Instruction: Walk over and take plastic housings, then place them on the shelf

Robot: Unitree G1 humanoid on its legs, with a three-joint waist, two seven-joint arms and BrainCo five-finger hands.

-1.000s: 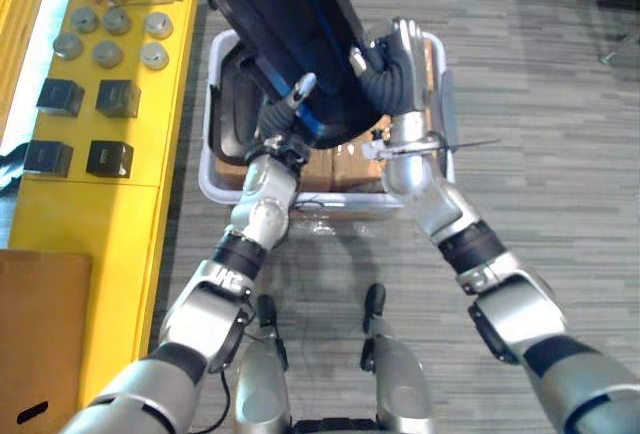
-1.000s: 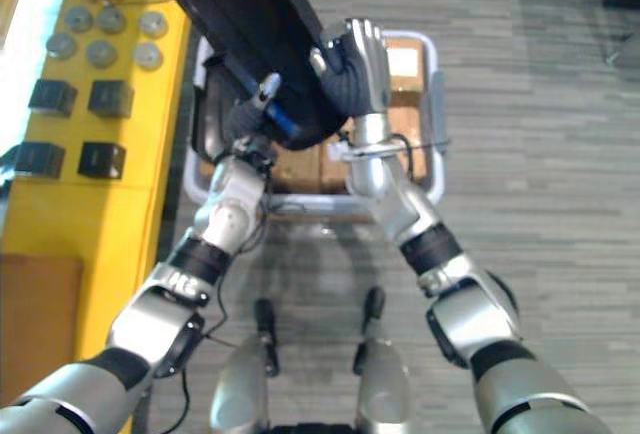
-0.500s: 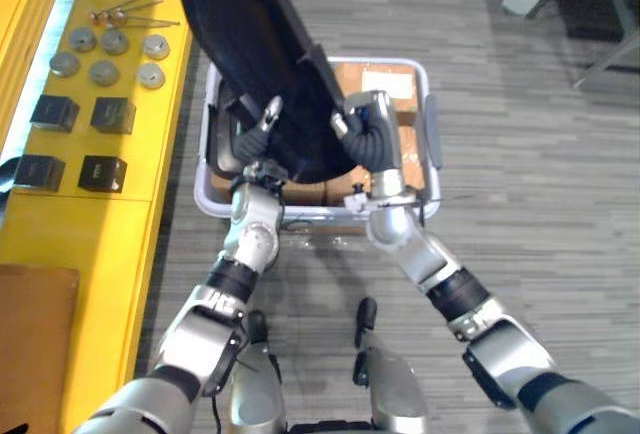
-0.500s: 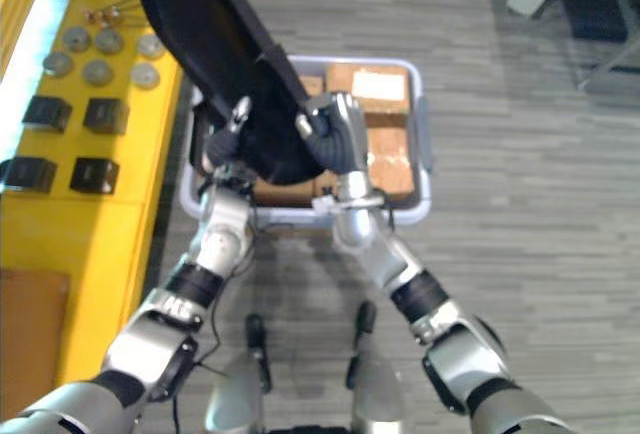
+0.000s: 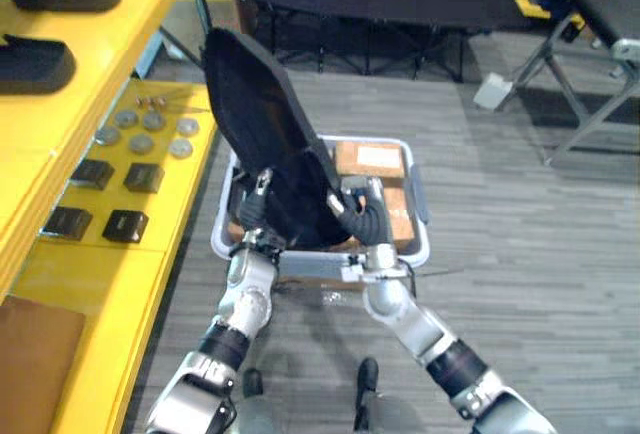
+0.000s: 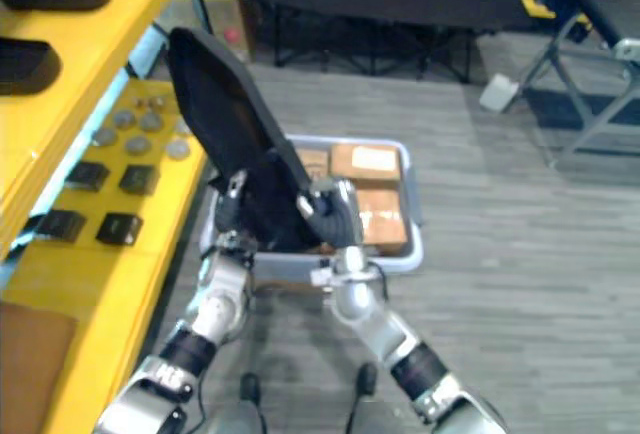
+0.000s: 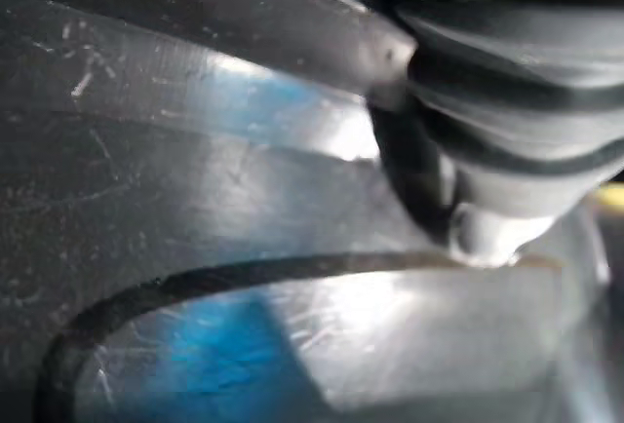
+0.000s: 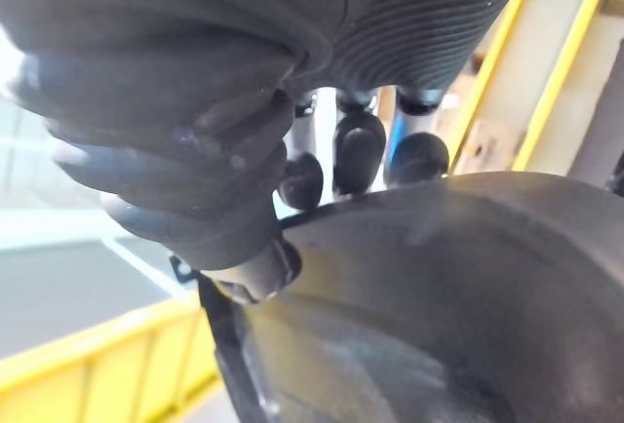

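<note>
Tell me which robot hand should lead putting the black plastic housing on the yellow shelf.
Probably left. The yellow shelf is on that side, and the left robot hand grips the black plastic housing by the left edge; the right robot hand holds the right edge.

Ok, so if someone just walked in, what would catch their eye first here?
The big black housing, held up tilted between the left hand and right hand over the grey bin of cardboard boxes on the floor. Next, the bright yellow shelf on the robot's left, with more black housings on its upper level and metal discs and black blocks lower down.
</note>
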